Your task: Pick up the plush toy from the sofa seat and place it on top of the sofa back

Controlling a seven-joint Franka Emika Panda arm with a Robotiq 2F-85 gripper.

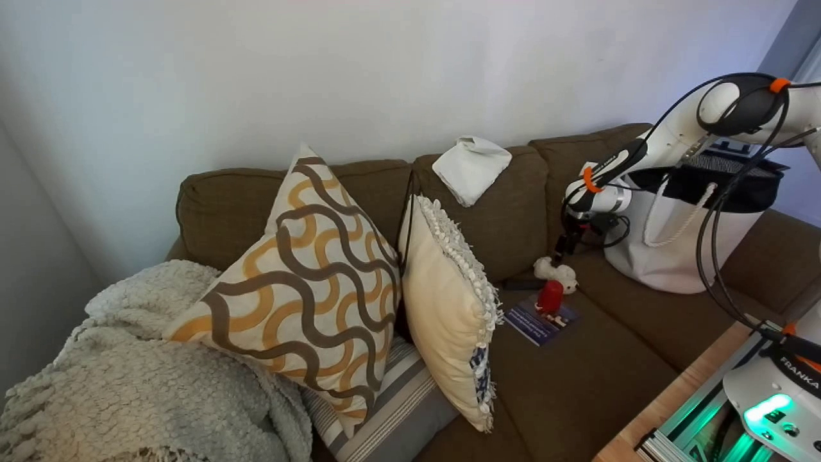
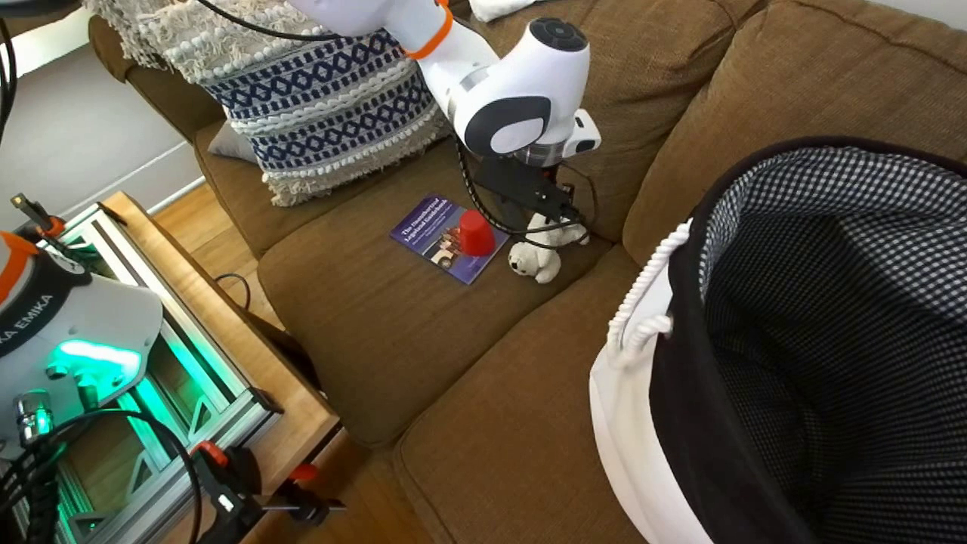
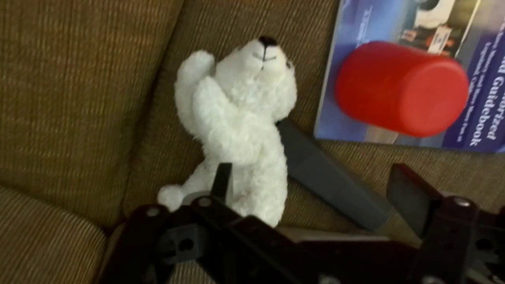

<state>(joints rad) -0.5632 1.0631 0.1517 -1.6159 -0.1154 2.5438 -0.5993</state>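
Observation:
The plush toy, a cream-white bear, lies on the sofa seat (image 1: 577,378) near the foot of the sofa back (image 1: 500,237). It shows in both exterior views, the plush toy (image 1: 559,274) and the plush toy (image 2: 536,261), and in the wrist view as the plush toy (image 3: 244,126), head toward the top. My gripper (image 3: 313,173) is open, fingers wide apart. In the wrist view its left finger overlaps the toy's lower body and its right finger is off to the toy's right. The gripper (image 1: 559,249) is just above the toy; whether it touches is unclear.
A red cup (image 3: 398,88) stands on a purple book (image 2: 430,227) beside the toy. A dark grey bar (image 3: 335,177) lies against it. A white bag (image 1: 667,244) stands on the seat nearby. A white cloth (image 1: 471,168) hangs over the back. Pillows (image 1: 442,308) stand across the seat.

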